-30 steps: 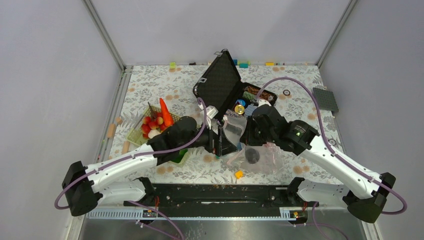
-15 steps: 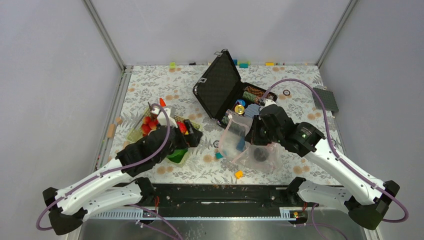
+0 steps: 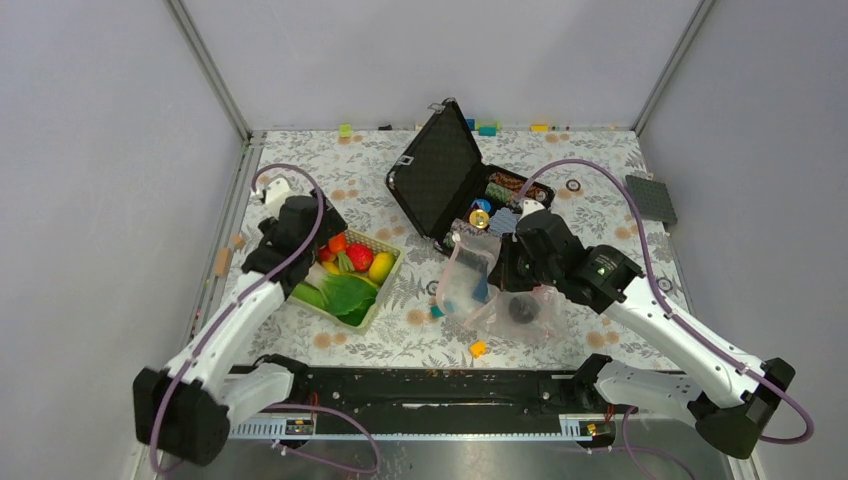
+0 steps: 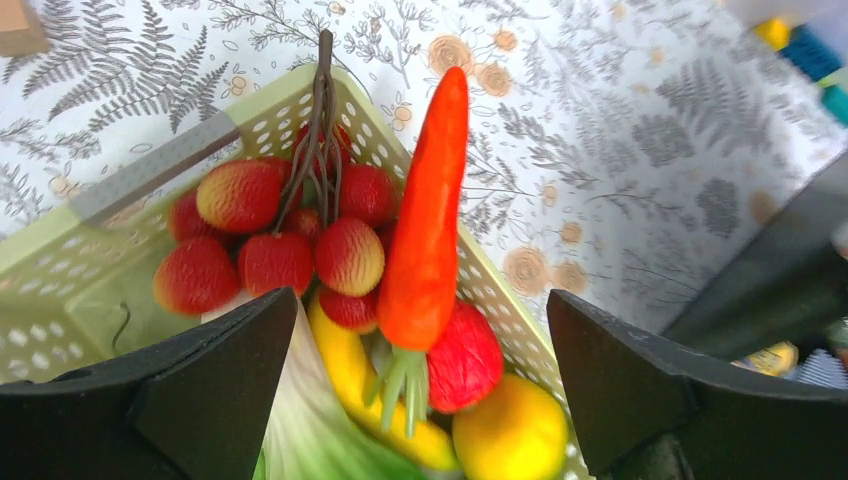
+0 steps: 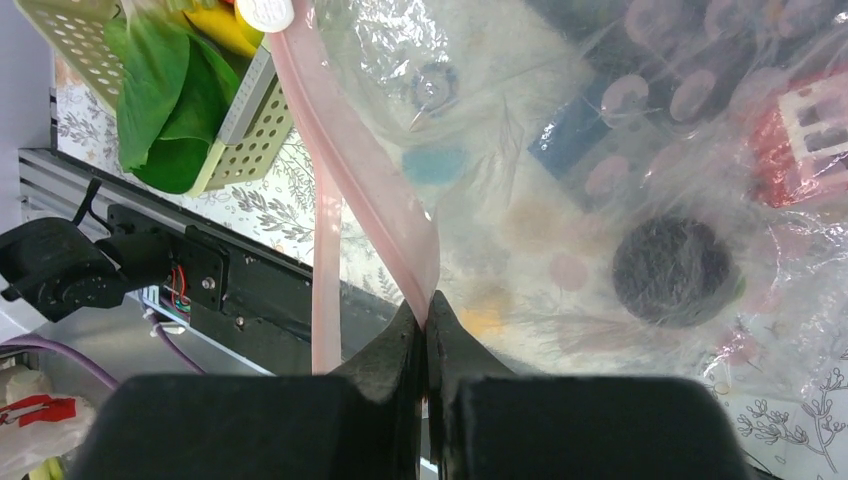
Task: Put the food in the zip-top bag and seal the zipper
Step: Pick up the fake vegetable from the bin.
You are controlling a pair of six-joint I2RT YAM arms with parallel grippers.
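The zip-top bag (image 3: 465,282) sits right of the table's middle, just in front of the open black hard case (image 3: 440,170). Its clear plastic is crumpled and its mouth side is raised toward the case. The right gripper (image 5: 428,318) is clenched, its two fingertips pressed together on the pale pink zipper (image 5: 365,190), which runs up and away from the pinch in a loose band. Inside the bag lies the dark round fruit (image 5: 672,270), seen through the film; pale pink dots are printed on the plastic. The rest of the food is well apart, in the light green basket (image 3: 392,270) on the left of the floral tablecloth (image 3: 330,180). The left gripper (image 4: 420,298) hangs over that basket with its jaws spread wide, grasping nothing. Between its fingers the wrist view shows the orange carrot (image 4: 425,220) lying tilted across the pile with its tip over the basket's rim, the red berry cluster (image 4: 290,230) beside it with its brown stem, the yellow banana (image 4: 342,355) underneath, a red fruit (image 4: 465,355) and a round yellow fruit (image 4: 510,432). The green leaf (image 3: 345,293) drapes over the basket's near corner. A small orange block (image 3: 478,348) lies on the cloth near the bag's front edge.
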